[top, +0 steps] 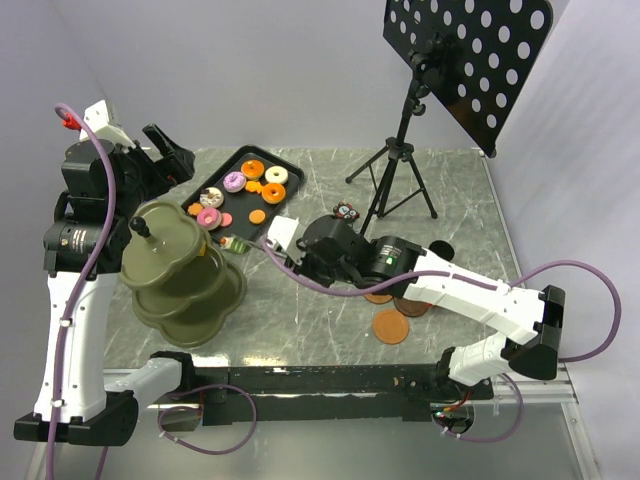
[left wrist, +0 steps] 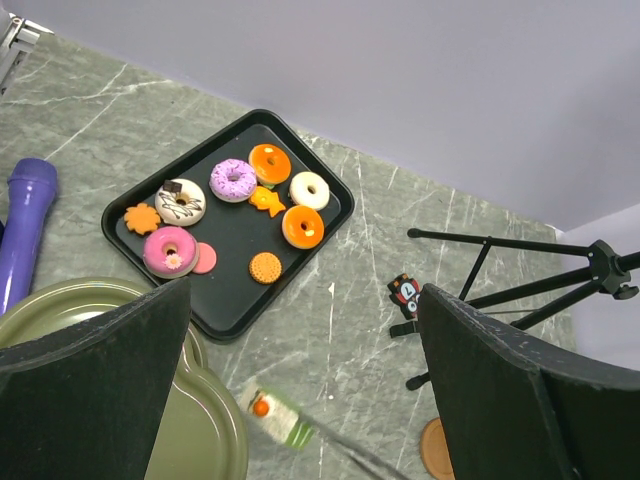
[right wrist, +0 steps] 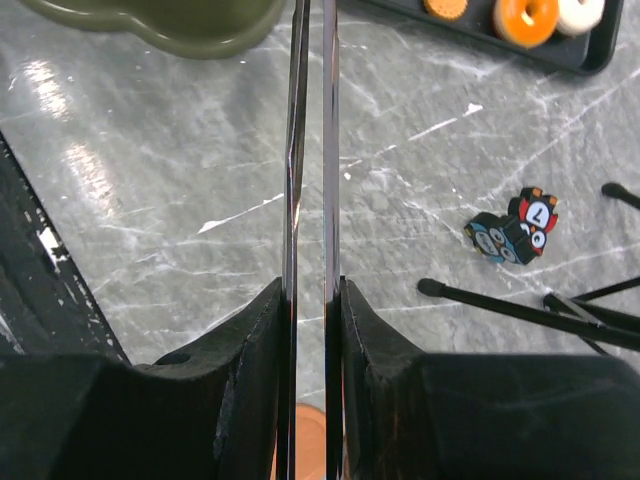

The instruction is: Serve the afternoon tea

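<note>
Green marble table (top: 470, 200). Black music stand (top: 470, 60) at far right. Olive tiered stand (top: 170, 240) at near left, beside your left arm. Black tray (left wrist: 232, 235) beyond it carries the donuts (left wrist: 303, 226).

Your left gripper (left wrist: 305, 290) hangs high, jaws spread wide and holding nothing. Your right gripper (right wrist: 310, 290) is clamped on thin metal tongs (right wrist: 295, 150), blades nearly together.

Brown-orange saucers (top: 390, 326) lie by your right forearm. White-and-green pastry (left wrist: 277, 417) at the tongs' tip, between tray and stand. Can't tell if it is lifted or resting. Small owl toy (right wrist: 515, 228) near the tripod feet.
</note>
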{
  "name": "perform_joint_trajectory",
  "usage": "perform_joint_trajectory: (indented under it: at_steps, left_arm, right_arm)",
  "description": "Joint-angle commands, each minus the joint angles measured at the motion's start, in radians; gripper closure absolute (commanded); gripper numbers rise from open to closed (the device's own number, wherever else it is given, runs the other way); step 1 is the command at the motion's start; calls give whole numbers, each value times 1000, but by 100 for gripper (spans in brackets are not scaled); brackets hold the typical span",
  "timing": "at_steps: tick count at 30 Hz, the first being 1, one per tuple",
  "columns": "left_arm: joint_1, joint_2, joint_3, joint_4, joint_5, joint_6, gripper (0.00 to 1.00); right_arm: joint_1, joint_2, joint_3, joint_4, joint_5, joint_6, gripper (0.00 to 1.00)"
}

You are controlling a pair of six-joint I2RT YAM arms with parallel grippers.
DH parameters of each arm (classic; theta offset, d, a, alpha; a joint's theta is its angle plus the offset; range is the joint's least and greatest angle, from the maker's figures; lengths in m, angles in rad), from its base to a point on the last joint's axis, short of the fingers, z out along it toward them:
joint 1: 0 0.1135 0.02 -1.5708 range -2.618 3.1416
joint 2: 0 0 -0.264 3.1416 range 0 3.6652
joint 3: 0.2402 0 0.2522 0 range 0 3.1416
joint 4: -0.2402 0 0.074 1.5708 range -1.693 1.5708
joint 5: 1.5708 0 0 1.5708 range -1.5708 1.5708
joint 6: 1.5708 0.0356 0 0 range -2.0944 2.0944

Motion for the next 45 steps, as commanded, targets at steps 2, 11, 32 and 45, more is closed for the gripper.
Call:
perform_joint_trajectory:
  at_steps: [2,11,32,45]
  left_arm:
    - [5,-5,27,34,14,-19,0]
    - [5,-16,24,35,11,-20,0]
    - [5,-30,47,11,-17,-3,0]
    - [5,-38,43,3,-10,-3,0]
  right_arm:
    - [47,-40,32,25,45,-36,100]
    - [79,-43,52,35,42,-59,100]
    - [96,12,74,135,-17,-105,100]
    - [96,64,43,208,-39,-122,100]
